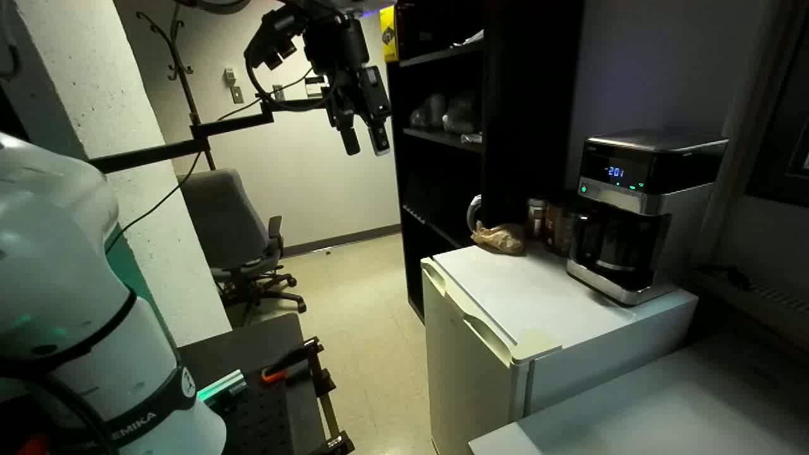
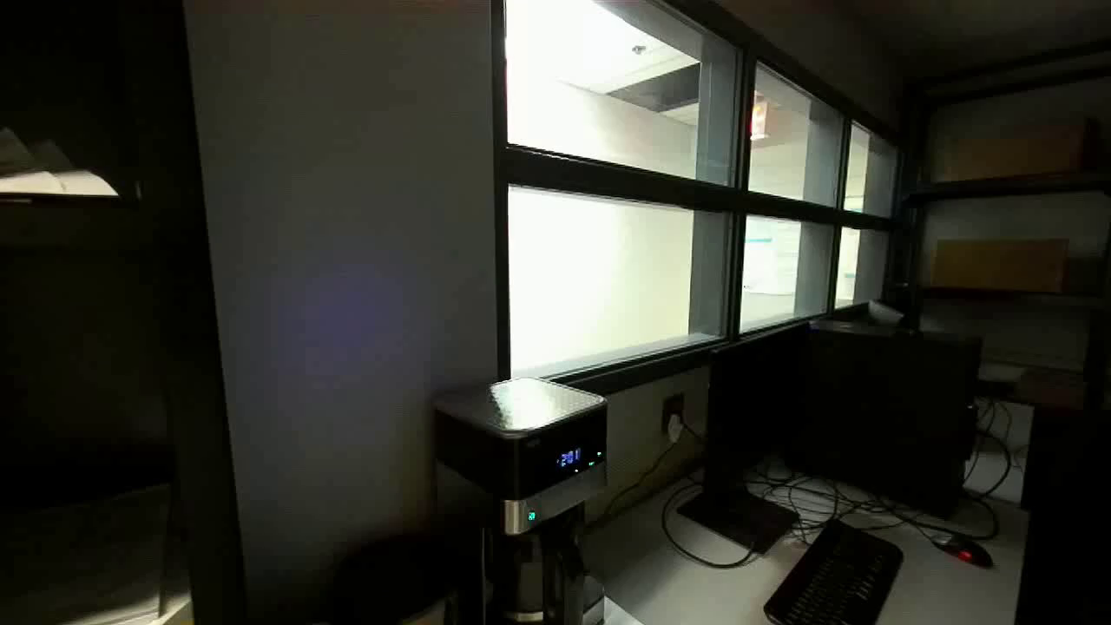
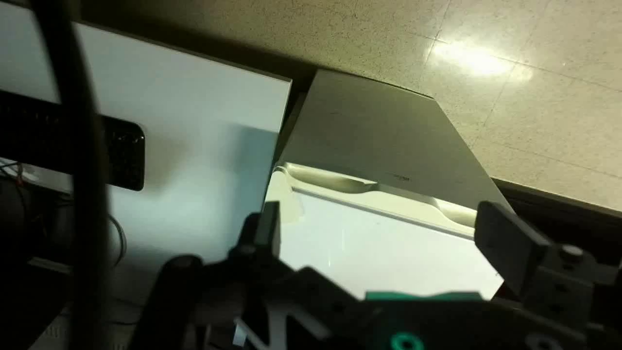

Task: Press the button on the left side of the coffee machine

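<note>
Shelf [image 1: 531, 114]: tall, black, near the middle of an exterior view.
Surface [image 1: 505, 287]: low, white and boxy, its top seen from above in the wrist view.
Arm [image 1: 88, 253]: white, along the left edge of an exterior view.
Chair [image 1: 218, 218]: wheeled, between arm and shelf.
Machine [image 1: 657, 205]: black and silver, upright on the surface; shown in both exterior views.
Tool [image 1: 366, 142]: black, high up, well apart from the machine; its two fingers [image 3: 508, 238] stand spread, a gap between them.
Bag [image 1: 499, 239]: brown, crumpled, on the surface, left of the machine.
Display [image 1: 615, 172]: lit blue digits on the machine's front.
Green light [image 1: 583, 189]: small, glowing lower left of the digits.
</note>
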